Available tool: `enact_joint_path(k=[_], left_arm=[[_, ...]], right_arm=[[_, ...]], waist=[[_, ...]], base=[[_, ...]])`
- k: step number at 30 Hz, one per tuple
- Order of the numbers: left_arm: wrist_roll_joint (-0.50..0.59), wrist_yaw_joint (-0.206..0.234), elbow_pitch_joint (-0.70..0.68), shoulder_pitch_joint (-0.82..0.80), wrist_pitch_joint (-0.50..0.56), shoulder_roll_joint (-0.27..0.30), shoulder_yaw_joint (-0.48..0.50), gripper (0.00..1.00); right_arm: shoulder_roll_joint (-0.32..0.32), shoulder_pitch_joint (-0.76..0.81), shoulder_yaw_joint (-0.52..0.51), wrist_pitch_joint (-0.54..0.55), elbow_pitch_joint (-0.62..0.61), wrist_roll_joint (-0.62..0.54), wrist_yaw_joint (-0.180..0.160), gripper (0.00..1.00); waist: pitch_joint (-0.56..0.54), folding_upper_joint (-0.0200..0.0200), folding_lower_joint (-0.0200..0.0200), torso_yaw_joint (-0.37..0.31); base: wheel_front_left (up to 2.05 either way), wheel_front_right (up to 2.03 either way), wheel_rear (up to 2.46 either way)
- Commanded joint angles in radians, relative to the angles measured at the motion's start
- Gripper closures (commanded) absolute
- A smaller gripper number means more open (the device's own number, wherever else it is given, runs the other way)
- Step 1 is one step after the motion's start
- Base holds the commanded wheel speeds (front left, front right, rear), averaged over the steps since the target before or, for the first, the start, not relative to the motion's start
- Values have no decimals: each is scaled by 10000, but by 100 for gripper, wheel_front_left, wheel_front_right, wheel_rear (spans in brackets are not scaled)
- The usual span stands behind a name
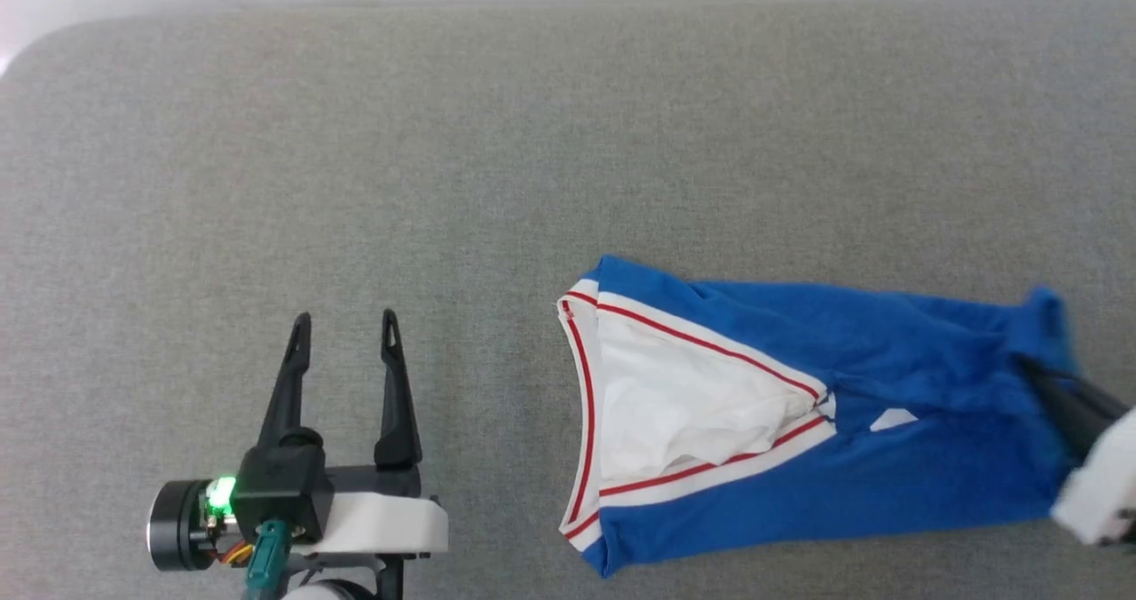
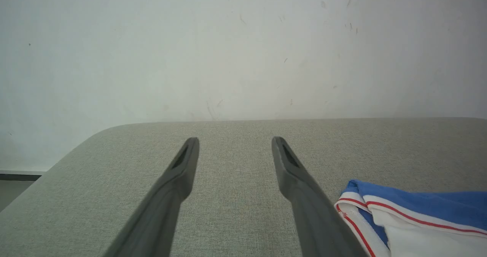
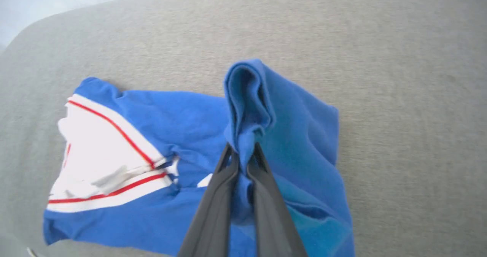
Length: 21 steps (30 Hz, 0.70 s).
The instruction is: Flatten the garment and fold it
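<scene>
The garment (image 1: 887, 422) is a royal-blue jersey with a white V-neck and thin red stripes, lying folded in a long strip on the grey padded table at the right. My right gripper (image 3: 242, 150) is shut on a pinched fold of its blue cloth, which stands up above the fingertips. In the head view that gripper (image 1: 1029, 367) enters from the right edge at the garment's right end. My left gripper (image 1: 346, 320) hovers open over bare table to the left of the garment (image 2: 414, 219), nothing between its fingers. The white V-neck end faces left.
The grey fabric table (image 1: 444, 156) spreads wide to the left and behind the garment. Its rounded far-left corner (image 2: 95, 133) meets a pale wall (image 2: 228, 48).
</scene>
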Motion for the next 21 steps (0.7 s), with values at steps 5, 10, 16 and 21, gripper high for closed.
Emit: enact_joint_path(k=[5,10,16,21], left_arm=[[-92,-188,151,122,-147,-65,9,0],[-144,-299,225,13,-218,-176,12,0],[-166,-447,406,-260,-292,-477,-60,0],[-161,-626,654,-527,-347,-813,-134,0]], right_arm=[[409,-464,1248,507,-1094,286,-9,100],[561,-1462,2864,1060,-1340,369,-9,100],[820,-2812,4304,1473,-645,241,-9,100],[918,-3685,5392,1658,548,-290,-9,100]], waist=[[-127,1,1,115],[97,1,1,247],[501,1,1,518],[791,1,1,841]], base=[[0,0,0],[0,0,0],[0,0,0],[0,0,0]])
